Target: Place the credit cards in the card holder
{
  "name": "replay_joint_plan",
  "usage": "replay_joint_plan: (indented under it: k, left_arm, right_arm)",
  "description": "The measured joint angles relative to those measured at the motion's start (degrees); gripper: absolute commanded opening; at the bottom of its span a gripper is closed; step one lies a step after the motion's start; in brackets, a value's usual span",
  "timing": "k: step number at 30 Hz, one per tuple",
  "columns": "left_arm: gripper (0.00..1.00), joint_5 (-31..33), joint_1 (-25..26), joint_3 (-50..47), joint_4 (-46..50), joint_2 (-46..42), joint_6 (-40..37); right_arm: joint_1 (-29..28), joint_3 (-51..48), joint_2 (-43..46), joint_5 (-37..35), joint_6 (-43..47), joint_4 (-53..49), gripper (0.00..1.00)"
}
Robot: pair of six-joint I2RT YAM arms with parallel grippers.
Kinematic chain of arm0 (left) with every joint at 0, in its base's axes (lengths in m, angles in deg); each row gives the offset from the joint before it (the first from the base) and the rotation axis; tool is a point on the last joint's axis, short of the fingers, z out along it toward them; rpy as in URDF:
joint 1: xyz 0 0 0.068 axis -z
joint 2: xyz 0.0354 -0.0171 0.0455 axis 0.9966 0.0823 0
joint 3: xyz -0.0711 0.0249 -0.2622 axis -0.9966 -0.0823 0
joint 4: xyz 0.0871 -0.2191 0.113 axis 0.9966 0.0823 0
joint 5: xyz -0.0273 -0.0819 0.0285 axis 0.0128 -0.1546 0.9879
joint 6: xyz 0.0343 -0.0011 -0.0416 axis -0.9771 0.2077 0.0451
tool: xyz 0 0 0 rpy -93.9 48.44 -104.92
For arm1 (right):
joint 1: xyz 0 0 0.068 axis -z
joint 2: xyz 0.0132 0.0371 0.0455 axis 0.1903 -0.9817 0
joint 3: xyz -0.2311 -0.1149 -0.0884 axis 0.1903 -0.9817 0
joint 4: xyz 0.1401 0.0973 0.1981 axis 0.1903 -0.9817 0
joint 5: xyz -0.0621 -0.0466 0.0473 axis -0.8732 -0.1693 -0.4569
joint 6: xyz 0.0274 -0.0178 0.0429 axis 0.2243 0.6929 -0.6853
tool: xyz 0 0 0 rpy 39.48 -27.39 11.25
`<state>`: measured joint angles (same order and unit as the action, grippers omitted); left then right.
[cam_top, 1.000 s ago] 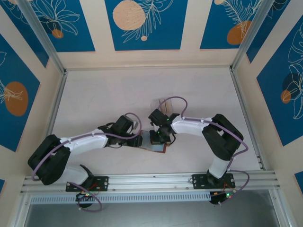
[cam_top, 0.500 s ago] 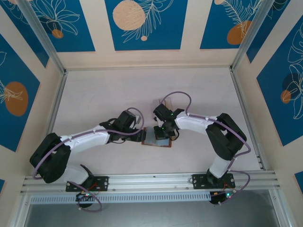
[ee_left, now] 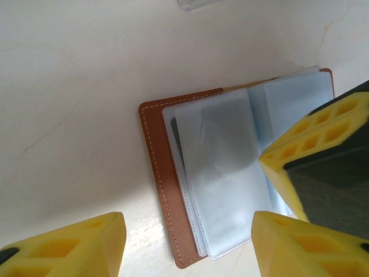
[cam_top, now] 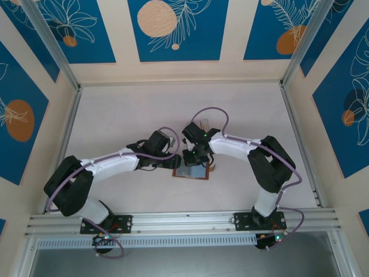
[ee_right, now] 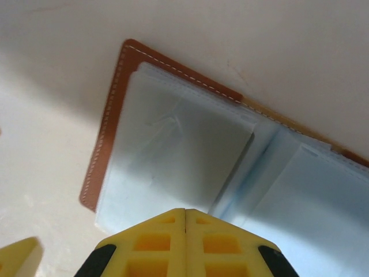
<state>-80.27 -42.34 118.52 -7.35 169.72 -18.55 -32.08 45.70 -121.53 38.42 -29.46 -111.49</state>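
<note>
My left hand (ee_left: 187, 245) hangs released, fingers spread wide over the card holder (ee_left: 219, 173). It lies open on the bench (ee_left: 75, 86), pale sleeves up, at the centre of the top view. My right hand (ee_right: 185, 222) is clenched, tips over the sleeves.

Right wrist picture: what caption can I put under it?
Shut yellow pincer over the open brown card holder and its pale blue sleeves.
</note>
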Motion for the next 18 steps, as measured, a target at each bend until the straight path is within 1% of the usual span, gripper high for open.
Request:
replay_joint_plan:
  k: [4,10,14,18]
  left_arm:
    - [0.56,0.2,0.0,0.7,0.2,2.0,-0.2]
    - [0.54,0.2,0.0,0.7,0.2,3.9,-0.2]
    - [0.49,0.3,0.0,1.0,0.1,5.7,-0.4]
    - [0.45,1.6,0.0,1.2,0.1,7.3,-0.6]
  right_arm:
    - [0.0,0.0,-3.0,1.2,-0.5,1.3,0.03]
    - [0.1,0.0,-3.0,2.5,-1.3,4.0,0.06]
    - [0.4,0.0,-3.0,2.9,-1.2,4.2,0.07]
    - [0.7,0.0,-2.4,3.0,-1.2,3.9,0.08]
